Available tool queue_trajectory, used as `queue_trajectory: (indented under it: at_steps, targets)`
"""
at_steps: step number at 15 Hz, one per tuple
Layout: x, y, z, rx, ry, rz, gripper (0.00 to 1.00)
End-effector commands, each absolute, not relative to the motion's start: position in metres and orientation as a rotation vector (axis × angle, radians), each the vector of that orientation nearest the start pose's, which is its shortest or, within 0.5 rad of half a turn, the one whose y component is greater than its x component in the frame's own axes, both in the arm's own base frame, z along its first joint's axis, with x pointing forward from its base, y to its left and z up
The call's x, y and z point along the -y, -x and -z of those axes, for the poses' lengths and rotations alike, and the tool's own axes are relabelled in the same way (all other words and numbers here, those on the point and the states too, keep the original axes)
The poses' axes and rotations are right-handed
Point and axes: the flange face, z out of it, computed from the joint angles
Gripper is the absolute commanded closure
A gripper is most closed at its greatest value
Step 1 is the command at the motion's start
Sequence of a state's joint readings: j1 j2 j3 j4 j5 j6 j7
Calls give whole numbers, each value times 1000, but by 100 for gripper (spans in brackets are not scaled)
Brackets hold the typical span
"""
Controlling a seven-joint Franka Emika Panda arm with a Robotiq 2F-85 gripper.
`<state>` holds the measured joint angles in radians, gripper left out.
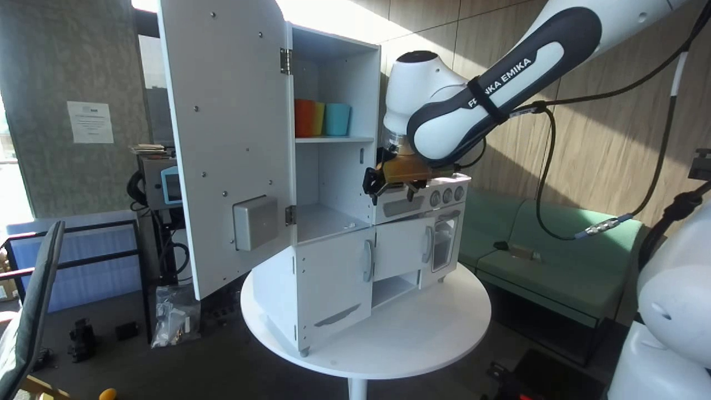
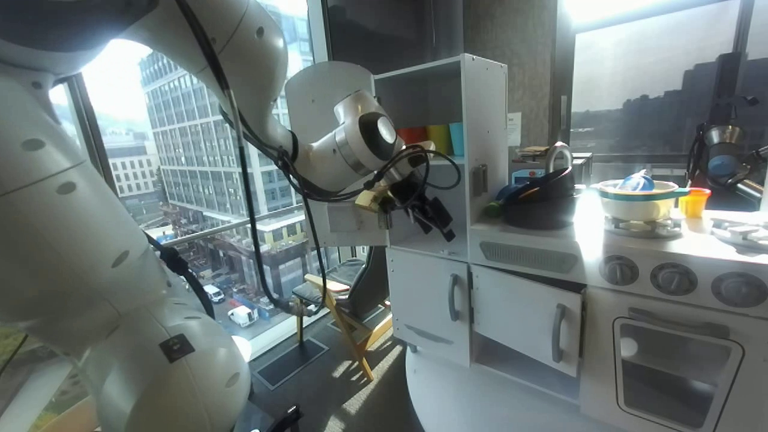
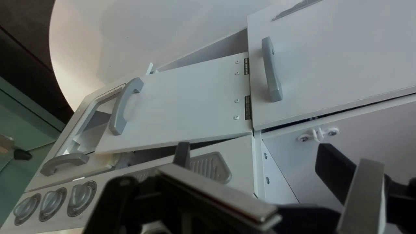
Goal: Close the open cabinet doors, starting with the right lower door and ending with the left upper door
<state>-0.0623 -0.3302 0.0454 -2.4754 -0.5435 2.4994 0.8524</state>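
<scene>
The left upper door (image 1: 233, 111) (image 2: 309, 120), a tall white panel bearing a grey box, is swung wide away from the cabinet in both exterior views. Slightly ajar is the right lower door (image 1: 401, 247) (image 2: 519, 312) (image 3: 191, 104), with a dark gap along its top edge. Beside it, another lower door (image 3: 331, 55) sits almost flush. My gripper (image 1: 393, 191) (image 2: 437, 228) (image 3: 256, 162) is open and holds nothing. It hangs in front of the cabinet, above the lower doors, near the tall compartment's side wall. In the wrist view its fingers are spread far apart.
Colored cups (image 1: 337, 119) stand on the cabinet's upper shelf. Black pans (image 2: 540, 198) and a white pot (image 2: 636, 198) are on the stove top. The cabinet rests on a round white table (image 1: 422, 344). A cable (image 2: 252, 222) loops below the arm.
</scene>
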Motion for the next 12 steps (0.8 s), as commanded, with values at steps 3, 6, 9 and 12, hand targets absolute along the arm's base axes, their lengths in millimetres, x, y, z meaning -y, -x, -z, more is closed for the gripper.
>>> queue_trajectory:
  at_steps: [3,6,9,12]
  targets:
    - [-5,-424,-511,-909,3308,410,0]
    - [-43,-404,-564,-961,3273,270,0]
    - [-95,-380,-617,-932,3188,258,0]
    - [-150,-336,-653,-918,3041,376,0]
